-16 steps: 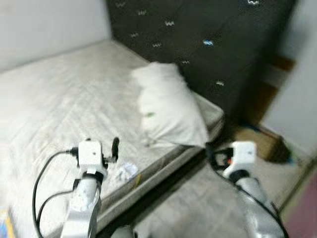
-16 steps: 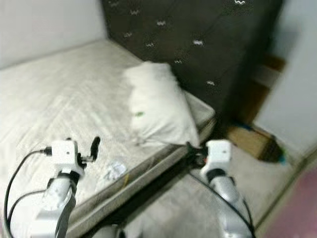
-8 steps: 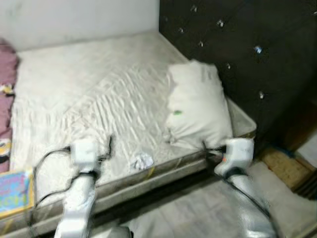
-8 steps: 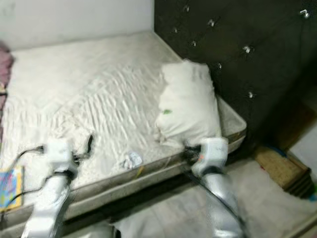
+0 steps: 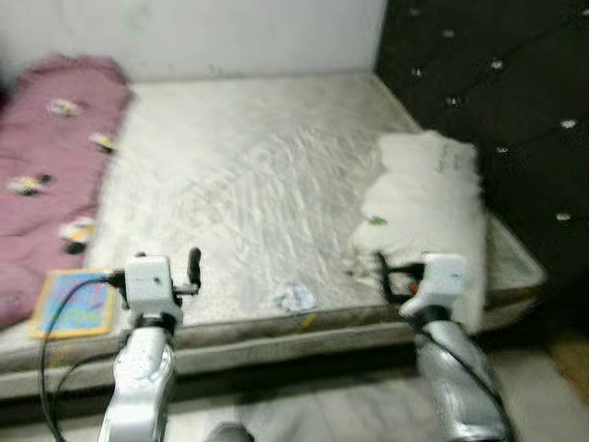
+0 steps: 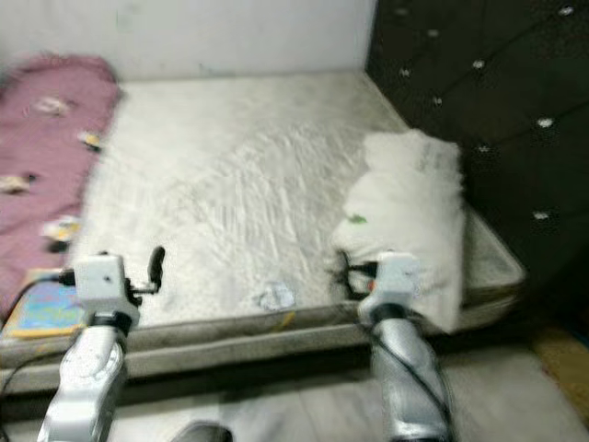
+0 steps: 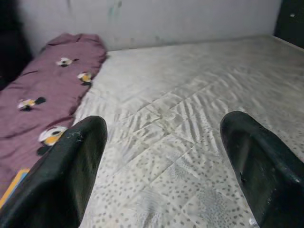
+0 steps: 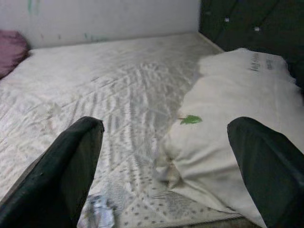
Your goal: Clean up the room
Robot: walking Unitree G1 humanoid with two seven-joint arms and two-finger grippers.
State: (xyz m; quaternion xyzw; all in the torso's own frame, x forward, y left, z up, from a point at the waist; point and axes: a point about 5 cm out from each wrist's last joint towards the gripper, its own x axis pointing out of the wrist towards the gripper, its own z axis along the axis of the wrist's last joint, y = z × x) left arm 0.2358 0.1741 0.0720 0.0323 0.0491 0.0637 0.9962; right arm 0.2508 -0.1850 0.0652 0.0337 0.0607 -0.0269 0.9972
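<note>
Facing bed (image 5: 258,175), both hands released: left hand (image 5: 189,267), right hand (image 5: 385,276). Risk: motion blur makes me misjudge crumpled wrapper (image 5: 296,297) at near edge.

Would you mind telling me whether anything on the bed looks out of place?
Yes: a small crumpled wrapper lies on the bare mattress near its front edge, looking like litter. The pillow sits askew by the headboard, and a colourful book lies at the front corner beside the pink blanket.
</note>
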